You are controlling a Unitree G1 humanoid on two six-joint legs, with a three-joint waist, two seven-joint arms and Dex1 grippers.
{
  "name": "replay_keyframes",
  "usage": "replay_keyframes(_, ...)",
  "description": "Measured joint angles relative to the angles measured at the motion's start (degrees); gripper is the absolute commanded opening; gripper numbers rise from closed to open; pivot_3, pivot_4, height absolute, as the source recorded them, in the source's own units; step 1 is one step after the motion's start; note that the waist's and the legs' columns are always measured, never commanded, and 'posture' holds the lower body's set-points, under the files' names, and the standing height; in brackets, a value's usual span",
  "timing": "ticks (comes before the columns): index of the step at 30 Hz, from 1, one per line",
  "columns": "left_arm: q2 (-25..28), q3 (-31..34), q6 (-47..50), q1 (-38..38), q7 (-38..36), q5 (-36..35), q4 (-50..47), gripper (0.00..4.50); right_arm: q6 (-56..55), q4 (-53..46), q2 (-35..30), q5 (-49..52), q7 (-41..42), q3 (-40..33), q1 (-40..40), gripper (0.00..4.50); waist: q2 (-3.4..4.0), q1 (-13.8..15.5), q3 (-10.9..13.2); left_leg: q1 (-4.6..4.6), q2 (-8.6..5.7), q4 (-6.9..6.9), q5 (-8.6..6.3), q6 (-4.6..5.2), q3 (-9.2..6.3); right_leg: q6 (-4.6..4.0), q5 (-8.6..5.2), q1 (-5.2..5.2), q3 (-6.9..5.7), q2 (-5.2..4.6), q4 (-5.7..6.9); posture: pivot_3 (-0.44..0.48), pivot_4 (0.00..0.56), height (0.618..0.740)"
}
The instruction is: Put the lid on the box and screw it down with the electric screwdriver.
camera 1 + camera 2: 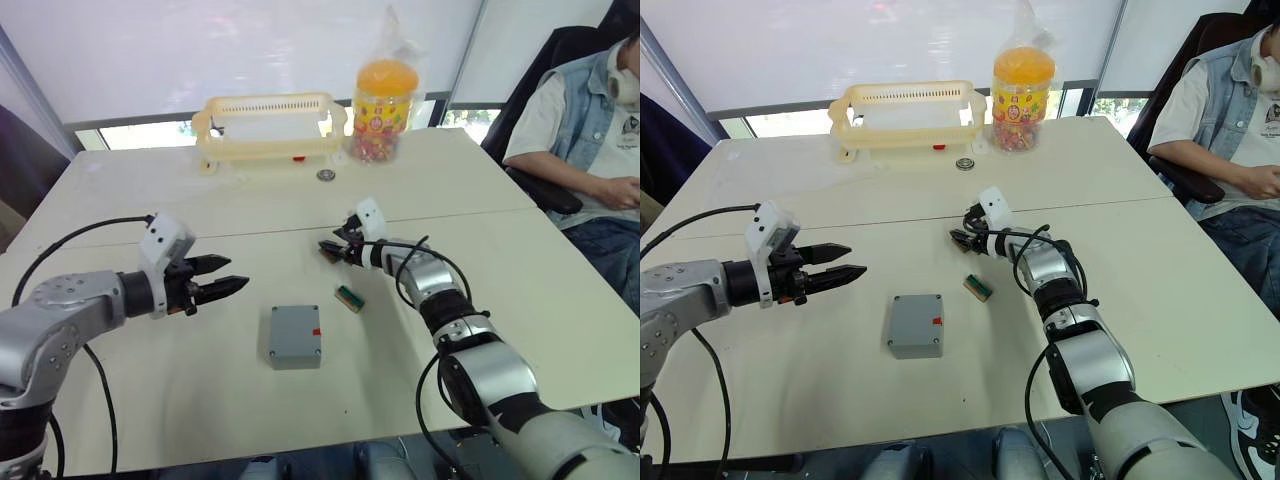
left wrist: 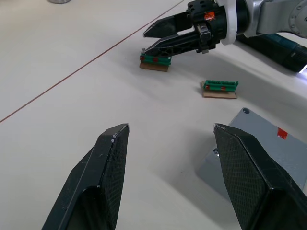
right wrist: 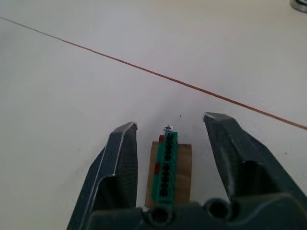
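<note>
Lid (image 1: 294, 333) on box, unscrewed

Right gripper (image 3: 169, 130) spread astride green block (image 3: 166, 167), left gripper (image 2: 170, 132) released, empty; risks grabbing block, nudging loose lid

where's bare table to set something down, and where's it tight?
Free: the near-left table, between the left gripper and the box; the right side past the right arm, toward the person. Tight: the centre, where the right gripper, jaws open over a green block, a second block and the box cluster; the far edge with basket and jar.
</note>
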Motion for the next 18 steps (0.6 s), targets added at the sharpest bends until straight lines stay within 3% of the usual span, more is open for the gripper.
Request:
replay_keyframes(9,-1.31,-1.15,-1.48,0.92,1.3,0.8,0.04,2.87,-1.89,3.87,1.25,-0.96,-0.21,-0.16,-0.89,2.68,0.0,0.01,0.0,0.0,0.0,-0.01,0.01,-0.02,0.0,0.0,0.0,-0.01,0.01,0.0,0.01,0.0,0.15,0.74)
replay_keyframes(10,-1.49,-1.49,-1.64,1.08,1.3,1.16,0.04,2.87,-2.01,4.28,1.27,-1.03,-0.23,-0.16,-1.0,2.25,0.0,-0.01,0.0,0.0,0.0,-0.01,0.01,-0.02,0.0,0.0,0.0,-0.01,0.01,0.0,0.01,0.0,0.15,0.74)
replay_keyframes(12,-1.58,-2.39,-1.74,1.31,1.3,1.43,0.05,2.87,-2.28,4.79,1.32,-1.14,-0.29,-0.19,-1.05,1.89,0.0,-0.03,0.0,0.0,0.0,-0.01,0.01,-0.02,-0.01,0.0,0.0,-0.01,0.01,0.0,0.01,0.0,0.15,0.74)
replay_keyframes(15,-1.77,-2.71,-1.98,1.4,1.3,1.64,0.05,2.87,-2.96,5.42,1.71,-1.45,-0.38,-0.21,-1.08,0.3,0.0,-0.04,0.0,-0.01,0.0,-0.01,0.01,-0.02,0.0,0.0,0.0,-0.03,0.02,0.0,0.02,0.0,0.15,0.74)
replay_keyframes(16,-1.79,-2.73,-2.29,1.4,1.31,1.78,0.05,2.87,-3.08,5.42,1.85,-1.48,-0.4,-0.21,-1.09,0.07,0.0,-0.04,0.0,-0.01,0.0,-0.02,0.01,-0.02,0.0,0.0,0.0,-0.03,0.02,0.0,0.02,0.0,0.15,0.74)
replay_keyframes(18,-1.79,-2.75,-2.45,1.42,1.31,1.91,0.05,2.87,-3.14,5.45,2.0,-1.71,-0.49,-0.23,-1.11,0.07,0.0,-0.03,0.0,-0.01,0.0,-0.02,0.01,-0.02,0.0,0.0,0.0,-0.03,0.02,0.0,0.02,0.0,0.15,0.74)
